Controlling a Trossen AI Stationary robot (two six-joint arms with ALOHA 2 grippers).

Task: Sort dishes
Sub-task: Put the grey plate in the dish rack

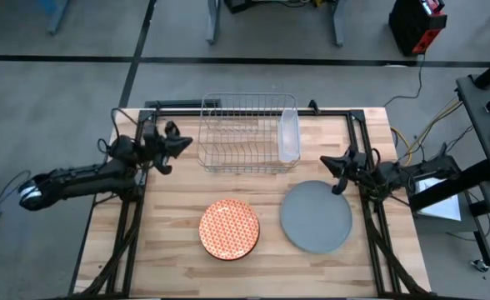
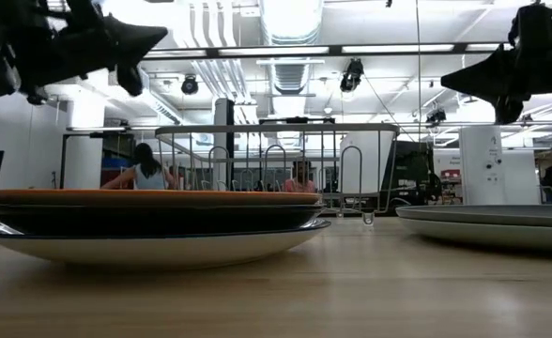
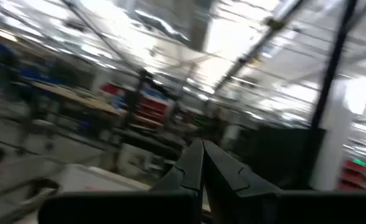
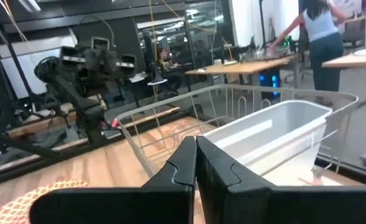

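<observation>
A stack of plates lies at the table's near middle. An orange-and-white patterned plate (image 1: 229,228) (image 2: 145,197) is on top, a dark plate (image 2: 163,221) under it, and a pale plate (image 2: 163,248) rests on the wood. A large grey plate (image 1: 316,217) (image 2: 501,225) lies flat to its right. My left gripper (image 1: 187,146) (image 3: 201,149) is shut and hovers left of the wire rack. My right gripper (image 1: 325,163) (image 4: 194,144) is shut and hovers just beyond the grey plate's far edge, pointing at the rack. Both are well above the table.
A wire rack (image 1: 247,132) (image 4: 189,106) stands at the table's far middle with a clear plastic tub (image 1: 288,135) (image 4: 276,137) at its right end. Bare wood (image 1: 170,208) lies left of the stack and along the near edge. People show in the room behind.
</observation>
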